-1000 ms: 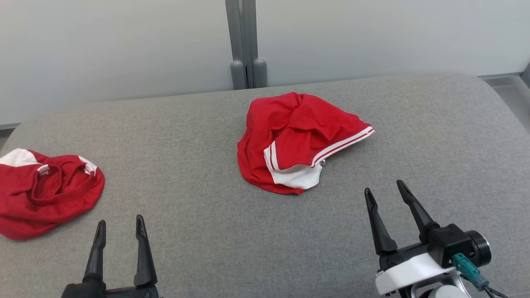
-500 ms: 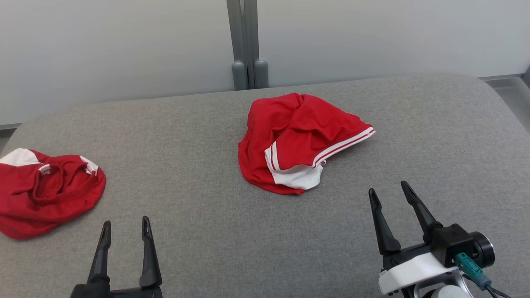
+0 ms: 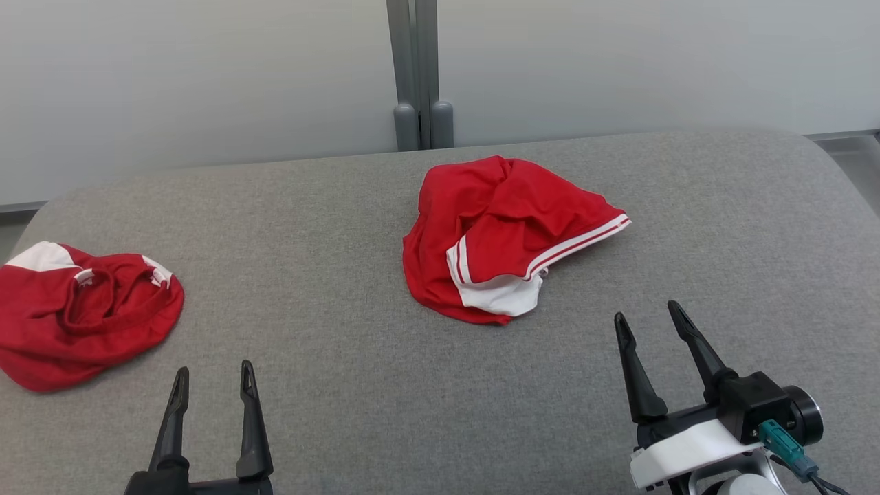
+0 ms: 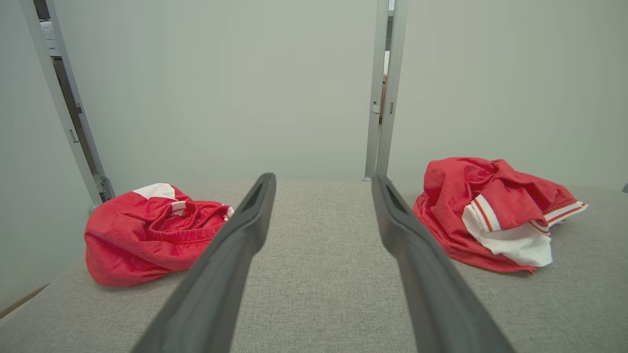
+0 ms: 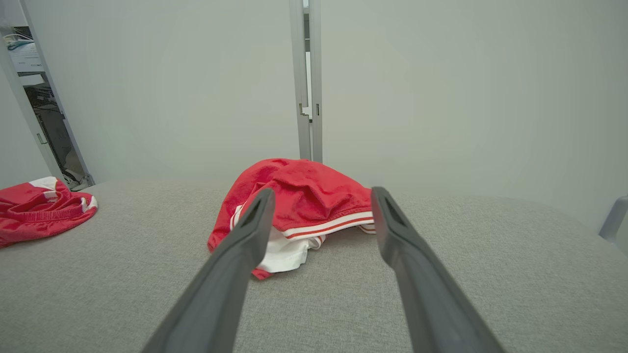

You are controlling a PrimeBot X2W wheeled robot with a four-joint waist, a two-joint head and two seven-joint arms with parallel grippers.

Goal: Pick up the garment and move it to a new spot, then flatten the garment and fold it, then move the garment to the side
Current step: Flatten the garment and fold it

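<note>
A crumpled red garment with white stripes point(image 3: 505, 237) lies on the grey padded table point(image 3: 330, 302), a little right of centre; it also appears in the left wrist view point(image 4: 495, 211) and straight ahead in the right wrist view point(image 5: 299, 201). My right gripper point(image 3: 647, 317) point(image 5: 319, 196) stands open near the table's front right, short of the garment, with nothing between its fingers. At the front left my left gripper point(image 3: 212, 371) point(image 4: 324, 181) is open and empty too, pointing at bare cloth between the two garments.
A second red and white garment point(image 3: 82, 313) point(image 4: 147, 230) point(image 5: 39, 208) is bunched at the table's left edge. Pale wall panels with a grey post point(image 3: 418, 75) stand behind the table. Bare grey surface lies in the middle and at the right.
The whole head picture has shifted slightly right and down, so the camera moved. Both grippers stay open in about the same places; the garments have not moved.
</note>
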